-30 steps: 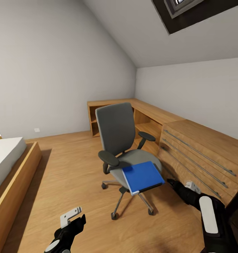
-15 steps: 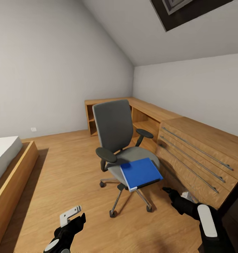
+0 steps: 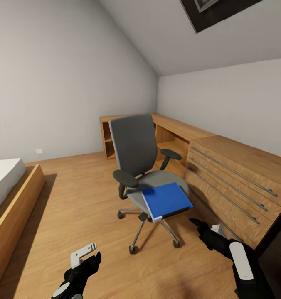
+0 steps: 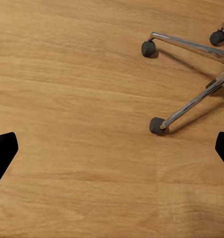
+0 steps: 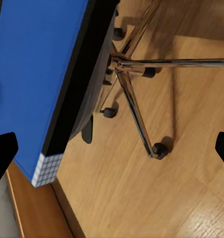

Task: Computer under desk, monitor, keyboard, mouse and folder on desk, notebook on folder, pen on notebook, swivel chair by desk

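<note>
A: Position of the swivel chair (image 3: 144, 166)?

B: Seen mid-floor on the wooden floor (image 3: 74, 199), beside the light wooden chest (image 3: 236, 182) with bar handles. Backrest turned toward the far corner; metal wheeled base (image 4: 191, 101) noted in the left wrist view.

A: And the folder (image 3: 166, 200)?

B: Found lying flat on the chair seat, overhanging the front edge. From the right wrist view its blue cover (image 5: 37, 79) and white page edge are seen close in, above the chair legs.

A: Grippers?

B: Left gripper (image 4: 112, 148) is held low over bare floor, fingers spread wide, nothing between them. Right gripper (image 5: 112, 148) is likewise spread wide and empty, near the folder's corner, not touching. A bed frame (image 3: 16, 207) is noted at the left.
</note>
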Robot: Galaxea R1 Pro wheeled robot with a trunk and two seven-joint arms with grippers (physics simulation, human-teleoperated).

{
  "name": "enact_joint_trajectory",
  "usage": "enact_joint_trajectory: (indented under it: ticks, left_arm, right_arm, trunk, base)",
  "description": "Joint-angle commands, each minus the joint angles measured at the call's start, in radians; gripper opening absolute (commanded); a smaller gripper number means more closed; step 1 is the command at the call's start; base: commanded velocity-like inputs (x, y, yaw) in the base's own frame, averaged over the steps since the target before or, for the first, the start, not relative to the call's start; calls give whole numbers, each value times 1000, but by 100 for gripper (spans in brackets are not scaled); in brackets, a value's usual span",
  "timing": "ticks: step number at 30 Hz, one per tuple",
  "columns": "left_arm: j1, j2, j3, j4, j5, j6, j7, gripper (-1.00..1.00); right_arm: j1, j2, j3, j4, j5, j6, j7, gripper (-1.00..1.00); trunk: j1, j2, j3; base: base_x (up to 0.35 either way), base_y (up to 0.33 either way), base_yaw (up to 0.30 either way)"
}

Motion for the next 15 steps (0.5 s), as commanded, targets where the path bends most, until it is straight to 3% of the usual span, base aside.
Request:
enact_joint_trajectory:
  ticks: [1,4,11,12,13,15]
  left_arm:
    - [0,1,-2,-2,6,2,7,100]
    - [0,1,-2,-2,6,2,7,100]
    - [0,1,-2,-2,6,1,7,100]
    - [0,1,-2,-2,6,1,7,100]
    - [0,1,-2,-2,6,1,7,100]
    - [0,1,-2,-2,6,1,7,100]
  right_arm:
    - [-1,1,-4,-1,1,6,13,100]
    - [-1,-13,-5,-2,1,5,59,100]
    - [-1,-43,-7,-2,-6,10,91,100]
    - [-1,-63,-8,0,-12,12,125,100]
    - [-1,-100,-8,4,-39,21,182,100]
    - [-1,-119,-9,5,-64,40,197,100]
  trunk:
    - [4,-8,-4]
    - [15,-29,-13]
    - [42,-78,-35]
    - [46,-85,-38]
    - [50,-92,-42]
    - [58,-106,-48]
  base:
    - [0,0,0]
    - [0,0,0]
    - [0,0,0]
    - [0,0,0]
    - [0,0,0]
    - [0,0,0]
